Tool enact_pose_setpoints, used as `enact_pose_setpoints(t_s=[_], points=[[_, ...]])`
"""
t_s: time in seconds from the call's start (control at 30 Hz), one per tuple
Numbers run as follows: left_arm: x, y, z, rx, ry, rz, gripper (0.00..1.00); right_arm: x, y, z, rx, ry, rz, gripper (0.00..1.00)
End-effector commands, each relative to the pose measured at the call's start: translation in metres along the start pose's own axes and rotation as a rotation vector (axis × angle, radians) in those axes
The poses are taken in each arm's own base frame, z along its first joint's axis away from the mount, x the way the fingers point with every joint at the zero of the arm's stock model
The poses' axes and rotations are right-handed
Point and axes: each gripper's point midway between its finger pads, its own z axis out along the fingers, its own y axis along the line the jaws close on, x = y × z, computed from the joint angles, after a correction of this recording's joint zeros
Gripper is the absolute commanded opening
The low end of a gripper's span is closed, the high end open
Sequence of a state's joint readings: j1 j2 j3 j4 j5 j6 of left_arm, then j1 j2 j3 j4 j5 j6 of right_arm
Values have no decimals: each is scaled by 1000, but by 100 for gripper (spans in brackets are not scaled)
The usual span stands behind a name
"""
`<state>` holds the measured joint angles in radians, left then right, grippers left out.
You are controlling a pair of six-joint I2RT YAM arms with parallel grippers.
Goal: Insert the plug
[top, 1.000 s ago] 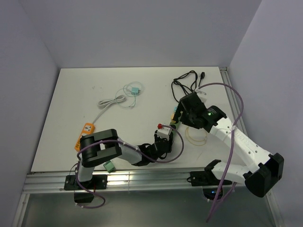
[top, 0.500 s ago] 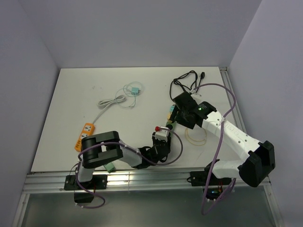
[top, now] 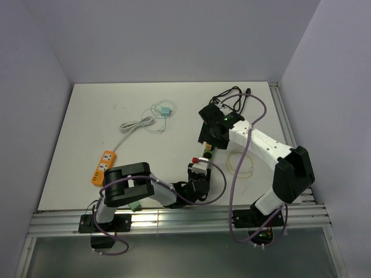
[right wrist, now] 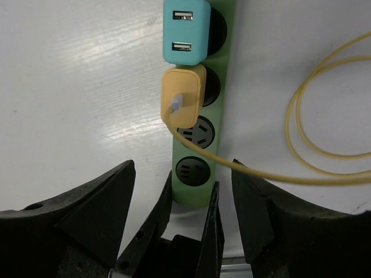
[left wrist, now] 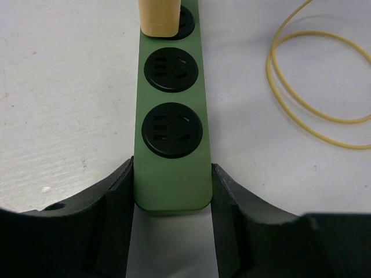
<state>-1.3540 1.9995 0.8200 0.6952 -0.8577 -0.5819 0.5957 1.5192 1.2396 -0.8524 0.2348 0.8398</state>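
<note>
Green power strip [right wrist: 200, 194] lies on the tabletop [right wrist: 75, 87], its end clamped by the left claw [left wrist: 171, 174]. Four sockets are counted: one yellow plug [right wrist: 181, 104] and one teal adapter [right wrist: 185, 32] are seated, two are free. Right claw [right wrist: 182, 168] is held open above.

One green strip [left wrist: 171, 185], one orange strip [top: 102, 167], two plugged chargers [right wrist: 185, 29] [right wrist: 181, 101], one yellow cable [right wrist: 290, 179], one black cable [top: 234, 88]

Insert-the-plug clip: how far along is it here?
Looks done: the yellow plug sits in the green power strip, next to a teal adapter. In hand: the left hand clamps the strip's end. Left: releasing the strip; the right hand hovers open and empty.
</note>
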Motion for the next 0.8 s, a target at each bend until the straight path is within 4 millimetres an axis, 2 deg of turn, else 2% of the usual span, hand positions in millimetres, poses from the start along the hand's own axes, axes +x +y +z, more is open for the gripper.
enact_pose_setpoints(t_s=[0.0,0.1,0.37,0.5,0.6,0.77], points=[[64,69,-6,-161,165,254,0,-5,4,5,1,7,-45,74],[64,69,-5,-165,167,264,0,0,3,16,11,30,-57,73],[67,66,-5,-154,183,274,0,-4,6,37,32,41,-73,67],[67,65,-5,-147,185,276,0,-8,2,46,51,33,-72,61],[68,64,-5,-141,192,278,0,-9,1,50,55,27,-65,53],[69,64,-5,-139,195,281,0,-13,1,51,54,12,-62,52]])
